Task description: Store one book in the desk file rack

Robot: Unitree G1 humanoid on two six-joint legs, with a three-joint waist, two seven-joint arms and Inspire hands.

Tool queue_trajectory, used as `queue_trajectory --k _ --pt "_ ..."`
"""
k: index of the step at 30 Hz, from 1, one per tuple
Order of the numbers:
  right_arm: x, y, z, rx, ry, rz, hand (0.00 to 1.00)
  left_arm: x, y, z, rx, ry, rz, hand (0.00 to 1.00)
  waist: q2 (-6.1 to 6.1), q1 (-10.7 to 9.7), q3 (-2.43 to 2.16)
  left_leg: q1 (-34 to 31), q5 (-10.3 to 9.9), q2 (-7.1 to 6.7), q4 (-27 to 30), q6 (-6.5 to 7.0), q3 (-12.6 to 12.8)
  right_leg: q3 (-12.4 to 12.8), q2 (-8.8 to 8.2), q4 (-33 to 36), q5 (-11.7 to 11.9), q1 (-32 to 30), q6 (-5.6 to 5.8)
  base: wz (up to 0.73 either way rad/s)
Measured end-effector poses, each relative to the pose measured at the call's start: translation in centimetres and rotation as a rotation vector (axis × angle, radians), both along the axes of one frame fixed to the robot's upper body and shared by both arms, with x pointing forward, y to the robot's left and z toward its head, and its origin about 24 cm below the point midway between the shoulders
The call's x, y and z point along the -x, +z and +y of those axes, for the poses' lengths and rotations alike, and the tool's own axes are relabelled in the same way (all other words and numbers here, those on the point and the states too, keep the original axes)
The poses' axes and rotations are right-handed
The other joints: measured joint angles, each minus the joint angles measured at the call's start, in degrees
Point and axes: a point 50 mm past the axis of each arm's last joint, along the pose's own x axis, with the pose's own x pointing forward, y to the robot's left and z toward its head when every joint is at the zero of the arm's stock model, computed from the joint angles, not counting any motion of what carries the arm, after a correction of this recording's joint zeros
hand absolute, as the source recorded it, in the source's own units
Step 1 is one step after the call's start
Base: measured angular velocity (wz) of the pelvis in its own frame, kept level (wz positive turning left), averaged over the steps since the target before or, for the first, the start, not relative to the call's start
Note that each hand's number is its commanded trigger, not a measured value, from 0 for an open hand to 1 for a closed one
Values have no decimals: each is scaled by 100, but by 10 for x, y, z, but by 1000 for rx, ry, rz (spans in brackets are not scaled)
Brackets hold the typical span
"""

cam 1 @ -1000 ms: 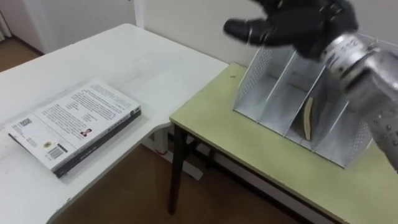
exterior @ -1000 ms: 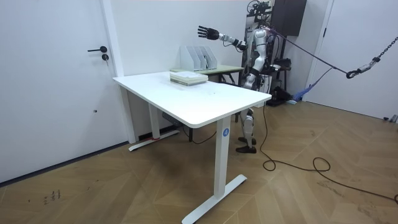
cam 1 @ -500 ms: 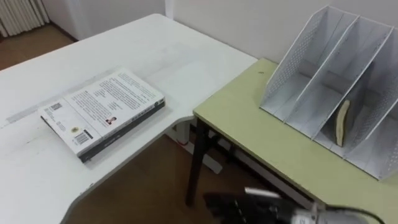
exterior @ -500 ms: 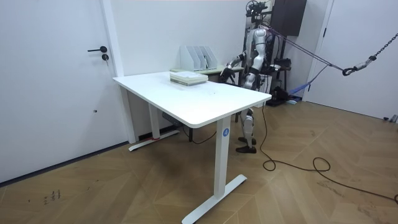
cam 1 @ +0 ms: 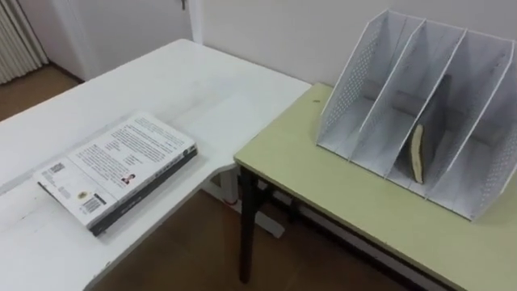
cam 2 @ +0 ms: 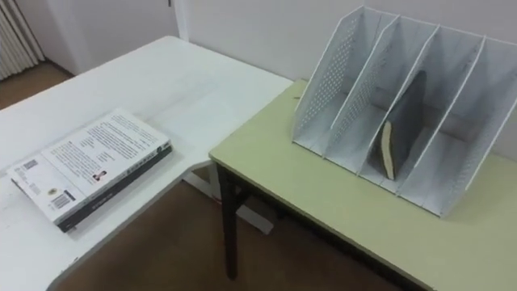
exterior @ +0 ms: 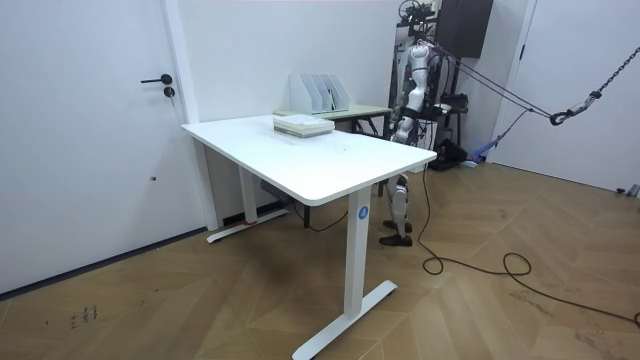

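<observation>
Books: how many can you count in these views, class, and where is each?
2 for certain. The upright book stands in the file rack's middle compartment on the green table. The flat book lies on the white desk; another may lie hidden beneath it.
</observation>
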Motion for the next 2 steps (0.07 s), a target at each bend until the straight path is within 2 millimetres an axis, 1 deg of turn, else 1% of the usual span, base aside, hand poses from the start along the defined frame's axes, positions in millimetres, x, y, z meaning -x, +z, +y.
queue_trajectory --k 2 --pt "7 -1 -3 26 -59 17 0 3 0 0 1 19 6 0 10 -8 -5 35 0 -17 -6 1 -9 1 -5 2 -7 20 13 2"
